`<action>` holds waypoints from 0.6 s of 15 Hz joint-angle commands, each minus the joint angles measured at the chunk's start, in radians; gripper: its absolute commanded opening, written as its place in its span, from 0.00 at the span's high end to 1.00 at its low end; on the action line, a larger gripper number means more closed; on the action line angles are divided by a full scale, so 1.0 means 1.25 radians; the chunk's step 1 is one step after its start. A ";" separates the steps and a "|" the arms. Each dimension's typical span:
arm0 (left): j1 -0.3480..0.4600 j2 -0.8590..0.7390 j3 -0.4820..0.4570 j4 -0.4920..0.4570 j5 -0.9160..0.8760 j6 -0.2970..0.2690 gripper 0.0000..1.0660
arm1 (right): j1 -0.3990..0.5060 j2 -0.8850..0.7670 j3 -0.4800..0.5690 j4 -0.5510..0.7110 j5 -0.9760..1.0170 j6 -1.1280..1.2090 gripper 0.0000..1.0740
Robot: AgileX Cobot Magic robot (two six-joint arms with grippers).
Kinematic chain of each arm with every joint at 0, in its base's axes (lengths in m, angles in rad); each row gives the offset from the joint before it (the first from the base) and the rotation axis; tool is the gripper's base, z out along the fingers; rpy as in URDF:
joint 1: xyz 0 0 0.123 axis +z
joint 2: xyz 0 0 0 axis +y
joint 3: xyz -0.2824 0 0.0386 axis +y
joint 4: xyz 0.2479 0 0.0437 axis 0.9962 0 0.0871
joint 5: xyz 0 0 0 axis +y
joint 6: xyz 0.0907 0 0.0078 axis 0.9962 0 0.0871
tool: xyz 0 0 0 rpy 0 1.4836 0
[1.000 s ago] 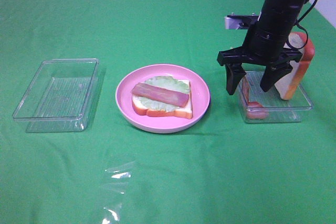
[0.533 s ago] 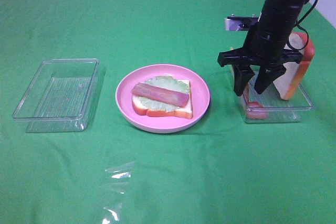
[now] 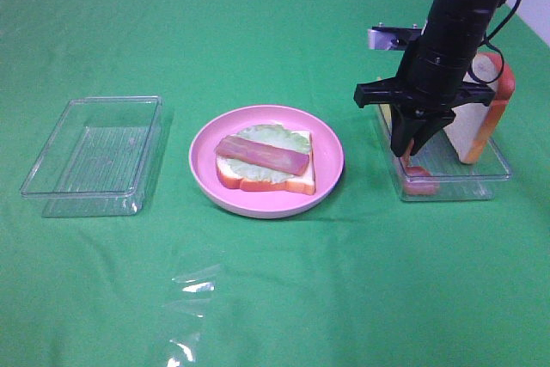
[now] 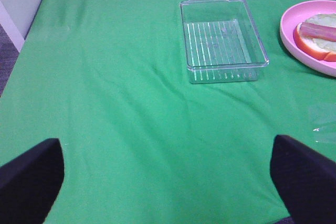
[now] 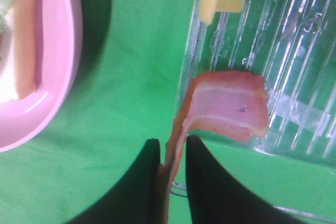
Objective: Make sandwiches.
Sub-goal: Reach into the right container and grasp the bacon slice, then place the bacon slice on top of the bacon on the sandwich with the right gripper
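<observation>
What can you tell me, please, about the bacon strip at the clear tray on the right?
The bacon strip is pink-red with a pale streak along it and looks like soft, flexible plastic. It is bent: one end stands edge-on, pinched between the black fingers of the right tool, while the broad end lies in a corner of the ribbed clear tray.

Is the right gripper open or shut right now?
Shut: the right gripper pinches the bacon strip's end at the clear tray's rim.
</observation>
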 commanded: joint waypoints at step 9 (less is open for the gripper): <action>-0.003 -0.014 0.002 0.000 -0.014 -0.007 0.05 | 0.000 -0.015 -0.004 0.026 0.045 -0.010 1.00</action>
